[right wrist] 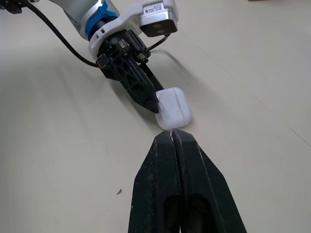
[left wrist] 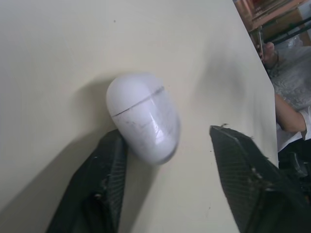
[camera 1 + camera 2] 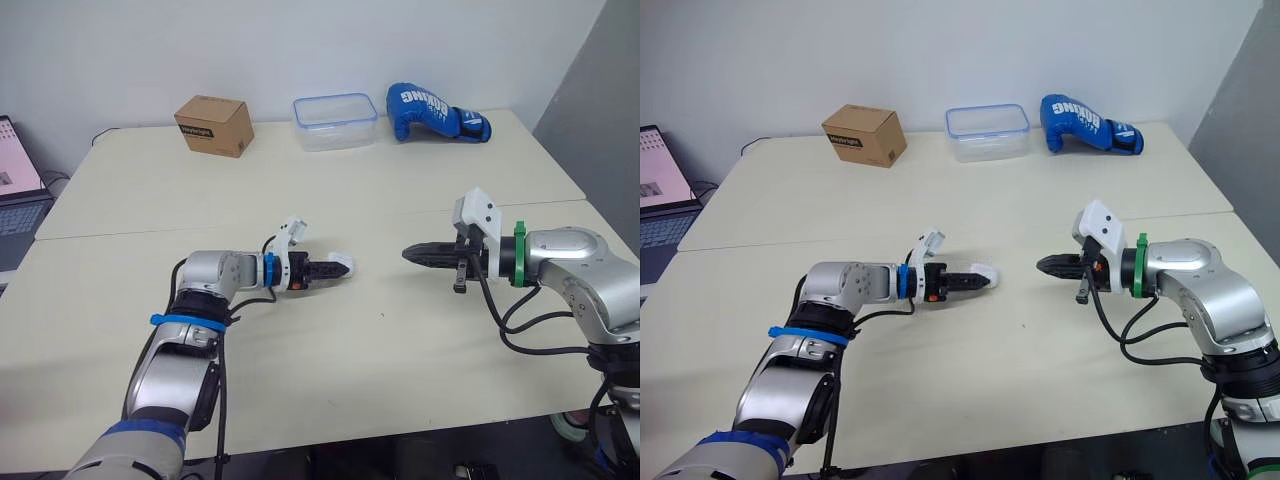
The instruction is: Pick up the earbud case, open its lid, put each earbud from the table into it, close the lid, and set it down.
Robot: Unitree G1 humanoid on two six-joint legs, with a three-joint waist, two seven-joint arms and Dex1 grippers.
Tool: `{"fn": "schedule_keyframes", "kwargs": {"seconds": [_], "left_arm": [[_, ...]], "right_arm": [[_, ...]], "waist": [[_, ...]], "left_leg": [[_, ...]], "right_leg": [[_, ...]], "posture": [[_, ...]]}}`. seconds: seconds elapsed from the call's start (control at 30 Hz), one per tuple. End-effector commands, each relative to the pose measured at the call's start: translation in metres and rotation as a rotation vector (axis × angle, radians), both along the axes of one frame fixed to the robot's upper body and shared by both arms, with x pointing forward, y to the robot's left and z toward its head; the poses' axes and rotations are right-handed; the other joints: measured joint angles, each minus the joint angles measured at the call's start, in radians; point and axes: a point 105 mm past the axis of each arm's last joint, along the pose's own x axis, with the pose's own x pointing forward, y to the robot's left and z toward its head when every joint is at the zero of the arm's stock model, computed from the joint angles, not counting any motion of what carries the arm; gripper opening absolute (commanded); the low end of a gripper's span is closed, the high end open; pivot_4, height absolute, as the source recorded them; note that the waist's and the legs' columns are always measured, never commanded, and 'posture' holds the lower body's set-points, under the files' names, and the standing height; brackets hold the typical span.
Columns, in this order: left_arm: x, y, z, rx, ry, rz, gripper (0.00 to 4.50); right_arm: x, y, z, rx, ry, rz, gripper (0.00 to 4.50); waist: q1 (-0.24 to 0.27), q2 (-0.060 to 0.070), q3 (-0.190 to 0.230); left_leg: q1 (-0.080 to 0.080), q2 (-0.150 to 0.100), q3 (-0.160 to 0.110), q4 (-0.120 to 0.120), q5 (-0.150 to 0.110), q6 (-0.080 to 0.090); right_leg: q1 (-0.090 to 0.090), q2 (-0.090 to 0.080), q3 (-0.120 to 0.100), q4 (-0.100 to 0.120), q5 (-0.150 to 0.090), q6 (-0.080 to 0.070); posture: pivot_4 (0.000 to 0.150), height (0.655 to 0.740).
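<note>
Pale cream table (image 3: pixel 330 385), two tops butted along a seam (image 3: pixel 400 212), white wall (image 3: pixel 300 40) behind. Hard to make out: a dark speck (image 3: pixel 381 316) on the near top, at 5 o'clock from the earbud case (image 2: pixel 143 124), too small to name. Cut off at the frame edge at 9 o'clock, beyond the table: a laptop (image 3: pixel 18 200), lid up. Partly cropped in the left wrist view, past the table's far edge: a person's arm (image 2: pixel 289 114).

Earbud case white, lid shut along a thin line, lying on the near top about mid-table. Touching one finger of the left gripper (image 3: pixel 330 269); other finger well apart from it, bare table between, so spread wide and clamped on nothing.

Right gripper (image 1: pixel 171 138) at 3 o'clock from the case, near it but apart, fingers pressed flat together, holding nothing.

Left forearm low over the table, in from 8 o'clock, fingers pointing to 3 o'clock. Right forearm level, in from 3 o'clock, tips aimed at 9 o'clock, facing the case.

On the far top, well apart from both grippers: cardboard box (image 3: pixel 213 125) at 11 o'clock, clear plastic container (image 3: pixel 335 121) with blue rim at 12 o'clock, blue boxing glove (image 3: pixel 432 111) at 1 o'clock.
</note>
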Motion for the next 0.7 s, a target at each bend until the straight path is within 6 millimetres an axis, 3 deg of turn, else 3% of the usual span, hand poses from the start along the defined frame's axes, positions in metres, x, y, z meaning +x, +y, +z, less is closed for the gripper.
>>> {"fn": "schedule_keyframes", "kwargs": {"seconds": [0.03,0.13,0.37,0.53,0.7], "left_arm": [[0.001,0.023,-0.009,0.088,0.004,0.06,3.87],[-0.003,0.034,-0.009,0.114,-0.002,0.067,4.47],[-0.019,0.068,-0.01,0.205,-0.059,0.1,4.47],[-0.029,0.086,-0.002,0.24,-0.196,0.163,4.47],[-0.047,0.094,-0.001,0.275,-0.398,0.228,4.47]], "right_arm": [[-0.001,0.001,0.009,0.005,-0.042,0.012,0.0],[-0.001,0.002,0.007,0.007,-0.035,0.02,0.0],[-0.001,0.005,0.003,0.015,-0.029,0.026,0.0],[-0.005,0.004,-0.001,0.034,-0.031,0.018,0.0],[-0.025,0.005,-0.009,0.064,-0.022,0.033,0.0]], "waist": [[-0.001,0.0,0.0],[-0.004,0.0,0.0],[-0.021,0.001,-0.001],[-0.022,0.001,-0.001],[-0.018,0.001,-0.001]], "left_leg": [[0.0,0.0,0.0,0.0,0.0,0.0],[0.001,0.0,0.0,0.0,0.0,0.0],[0.001,0.001,0.001,-0.001,0.0,0.0],[0.001,0.001,0.0,-0.001,0.0,0.0],[0.001,0.001,0.0,-0.002,0.0,0.0]], "right_leg": [[0.0,0.0,0.0,0.0,0.0,0.0],[0.0,0.0,0.0,0.001,0.0,0.0],[0.0,0.0,0.001,0.0,0.0,0.0],[0.0,0.0,0.001,0.0,0.0,0.0],[-0.001,0.0,0.002,-0.001,0.0,0.0]], "posture": [[0.15,0.7307],[0.15,0.7307],[0.15,0.7307],[0.15,0.7307],[0.15,0.7307]]}}
